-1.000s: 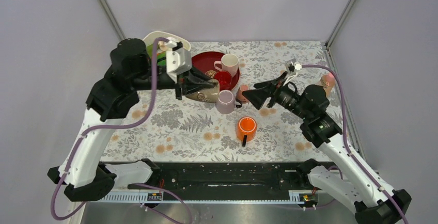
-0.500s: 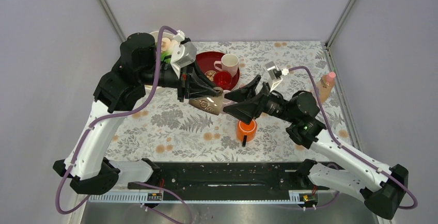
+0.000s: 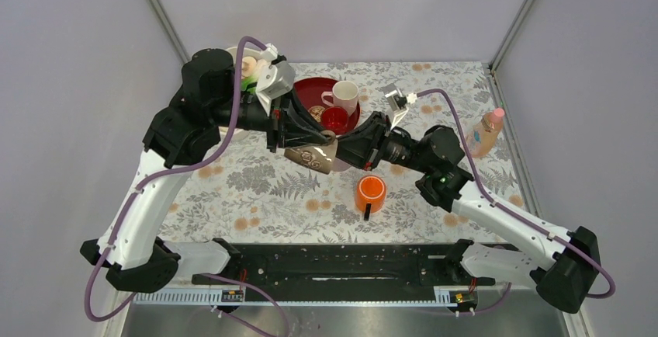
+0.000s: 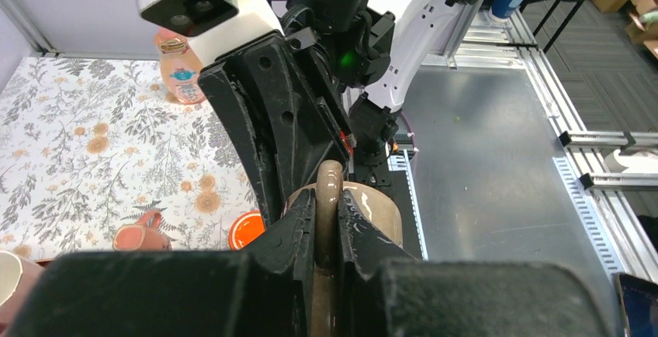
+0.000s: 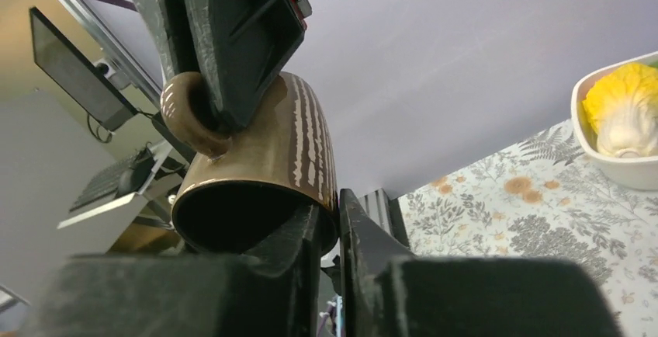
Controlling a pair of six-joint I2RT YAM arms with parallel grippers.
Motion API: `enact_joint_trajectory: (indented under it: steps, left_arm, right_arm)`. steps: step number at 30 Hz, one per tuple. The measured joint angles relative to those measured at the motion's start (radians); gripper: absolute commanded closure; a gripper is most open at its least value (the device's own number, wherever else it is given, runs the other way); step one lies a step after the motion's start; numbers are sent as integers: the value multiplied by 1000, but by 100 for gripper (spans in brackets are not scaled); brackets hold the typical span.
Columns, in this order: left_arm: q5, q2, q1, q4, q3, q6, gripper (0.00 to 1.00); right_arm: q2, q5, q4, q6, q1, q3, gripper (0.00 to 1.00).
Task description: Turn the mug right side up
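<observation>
Transferring mug [image 3: 312, 155] between arms, apparently; mug aloft over table [image 3: 233, 197], near red plate [image 3: 301, 91]; left gripper [image 4: 326, 206] clamped on handle [image 4: 329, 177]; right gripper [image 5: 331, 220] nipped onto rim wall, one finger inside; verify right hold firm before left lets go; rotate mouth upward clear of orange cup [image 3: 371, 192].

behind mug [image 3: 310, 154]: red plate [image 3: 304, 85] | front-right: orange cup [image 3: 371, 192] | front-left table [image 3: 248, 189]: open

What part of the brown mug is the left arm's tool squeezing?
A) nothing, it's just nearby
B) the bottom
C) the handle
C: in the left wrist view, the left tool is shut around the loop handle of the mug.
</observation>
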Motion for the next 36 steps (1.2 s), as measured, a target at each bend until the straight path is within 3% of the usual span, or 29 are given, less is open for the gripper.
enact_joint_trajectory:
  steps: [1,4,5,6,7,8,10,17,22,28,34,36]
  left_arm:
    - [0,0,2,8,-2,-13,100]
    - [-5,-10,13,26,-19,-50,100]
    - [-4,-14,17,34,-29,-55,93]
    - [-5,-20,21,42,-40,-61,73]
    - [-6,-24,26,45,-50,-62,46]
    - [-10,-26,29,49,-60,-60,28]
    - [-67,-32,33,57,-75,-13,2]
    - [-407,-84,43,27,-151,169,1]
    - [-689,-135,31,60,-228,117,1]
    - [-939,-173,-41,134,-465,-18,1]
    - [-1045,-54,-130,186,-507,-61,1]
    - [-1060,-22,-146,204,-500,-65,5]
  right_arm:
    - [5,-13,8,-4,0,2,100]
    - [9,-38,17,-36,-1,2,100]
    - [7,-39,14,-48,-2,2,100]
    - [4,-37,1,-61,-2,2,100]
    - [-3,-32,-18,-76,-2,2,100]
    - [-15,-21,-50,-93,-1,2,100]
    - [-52,21,-148,-117,0,2,100]
    - [-47,221,-605,-238,0,126,100]
    - [74,452,-867,-262,1,214,100]
    - [188,655,-948,-161,23,224,100]
    - [248,788,-956,-108,72,275,100]
    - [264,815,-957,-101,79,307,100]
